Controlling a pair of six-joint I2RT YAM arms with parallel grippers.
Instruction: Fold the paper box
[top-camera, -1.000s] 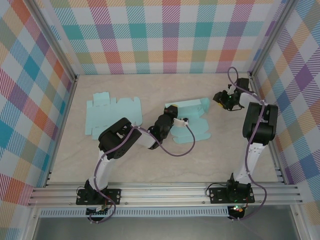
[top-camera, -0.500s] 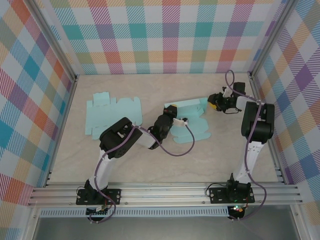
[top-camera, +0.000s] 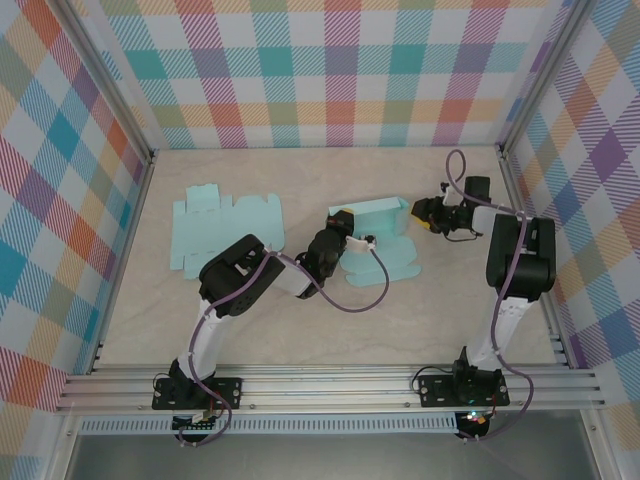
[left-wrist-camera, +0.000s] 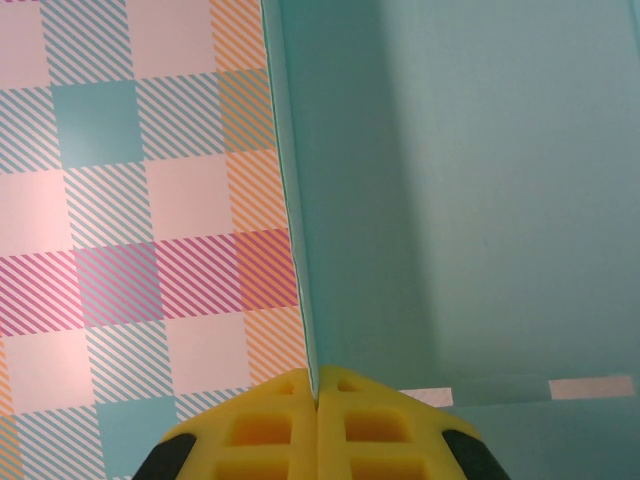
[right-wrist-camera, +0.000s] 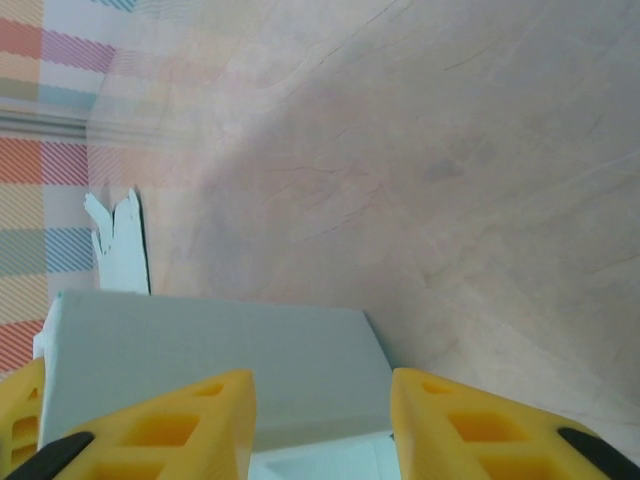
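Observation:
The pale teal paper box (top-camera: 380, 240) lies partly folded at the middle of the table. My left gripper (top-camera: 341, 222) is at the box's left end. In the left wrist view its yellow fingers (left-wrist-camera: 260, 430) are pressed shut on the thin edge of an upright box panel (left-wrist-camera: 450, 200). My right gripper (top-camera: 421, 213) hovers at the box's right end, open. In the right wrist view, a raised teal wall of the box (right-wrist-camera: 220, 355) sits just ahead of the gap between the right gripper's (right-wrist-camera: 322, 405) spread fingers, without touching them.
A second flat, unfolded teal sheet (top-camera: 222, 228) lies at the left of the table (top-camera: 300, 320). Checked walls close in the back and both sides, and the right wall is close behind the right arm. A purple cable (top-camera: 365, 290) loops over the box's near edge.
My right gripper has moved left, from near the right wall to the box's right end. The left gripper has stayed put, but the box's right end flap has swung inward.

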